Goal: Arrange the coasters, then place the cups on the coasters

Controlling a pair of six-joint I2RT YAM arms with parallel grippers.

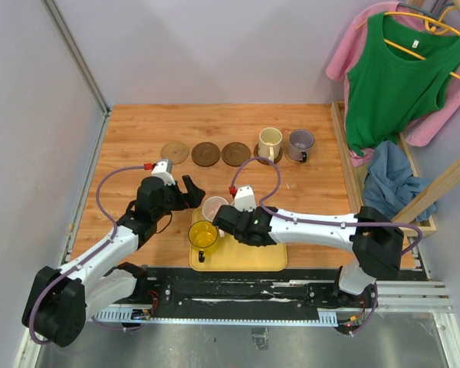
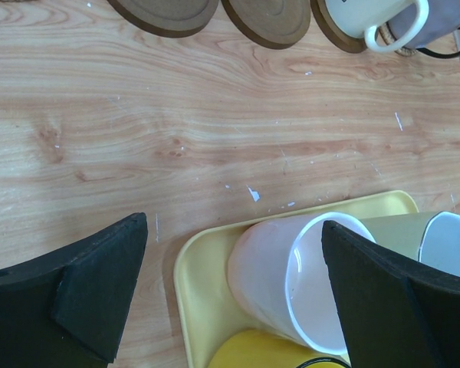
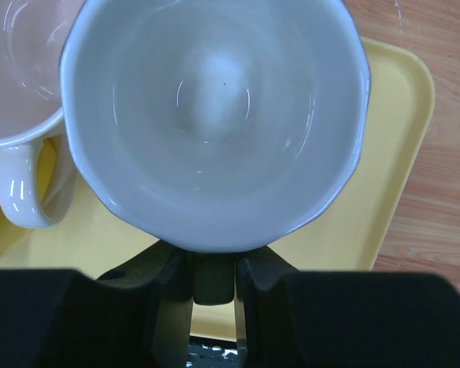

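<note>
Three bare coasters [image 1: 205,153] lie in a row at the back. To their right the cream cup [image 1: 270,142] and the grey-purple cup [image 1: 300,144] each stand on a coaster. The yellow tray [image 1: 249,257] holds the yellow cup [image 1: 203,237], the pink cup [image 1: 214,207] and the pale green-white cup [image 3: 215,115]. My right gripper [image 3: 213,268] is shut on the green-white cup's dark handle, over the tray. My left gripper [image 2: 234,230] hangs open above the tray's back left corner, with the pink cup [image 2: 287,276] standing beside its fingers untouched.
A wooden crate [image 1: 383,180] with blue cloth stands at the right edge of the table. Green and pink garments [image 1: 395,77] hang above it. A grey wall [image 1: 31,153] borders the left side.
</note>
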